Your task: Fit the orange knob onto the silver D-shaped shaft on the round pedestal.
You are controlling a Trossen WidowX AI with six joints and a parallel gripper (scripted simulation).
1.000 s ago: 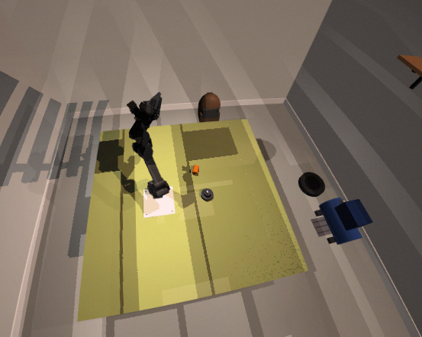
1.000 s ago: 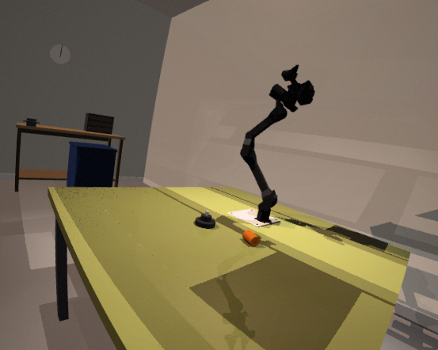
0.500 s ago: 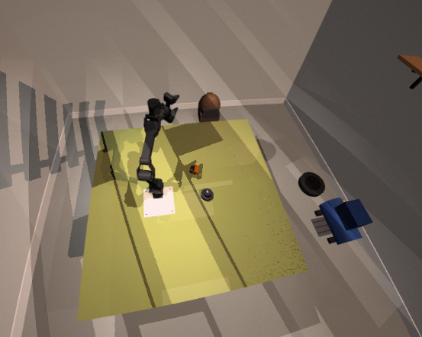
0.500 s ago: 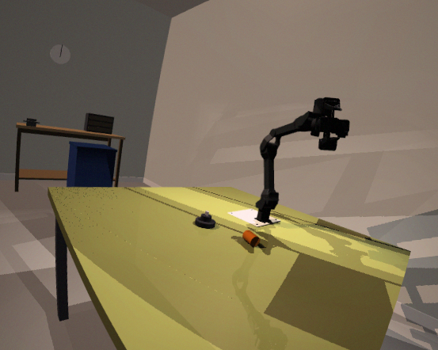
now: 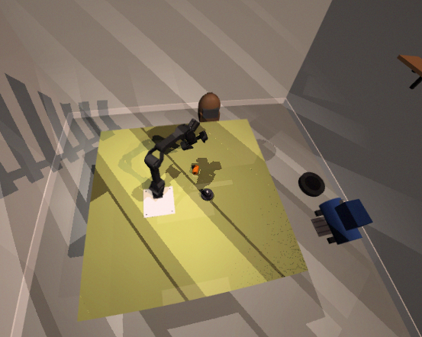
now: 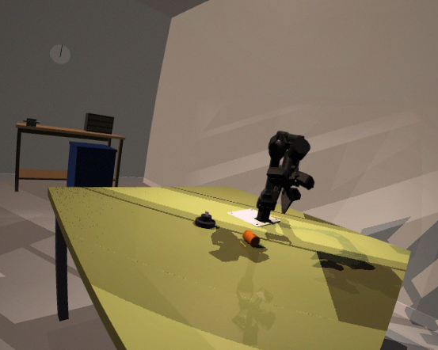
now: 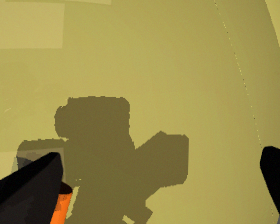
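Note:
The orange knob [image 5: 195, 169] [image 6: 251, 237] [image 7: 61, 212] lies on its side on the table. In the wrist view it is at the lower left, partly hidden behind the left finger, with a dark end showing. Its hole cannot be made out. The round dark pedestal [image 5: 207, 196] [image 6: 205, 223] stands a short way from the knob, with the small silver shaft [image 6: 207, 213] upright on top. The shaft's flat side is too small to tell. My gripper [image 5: 196, 140] [image 7: 165, 161] is wide open and empty, above the table and off to one side of the knob.
The arm's base stands on a white plate [image 5: 158, 210] [image 6: 243, 215] on the yellow table [image 5: 139, 274] [image 6: 144, 253]. Shadows of the arm fall beside the knob. A blue object [image 5: 341, 221] and a black ring-like object [image 5: 311, 184] are off the table.

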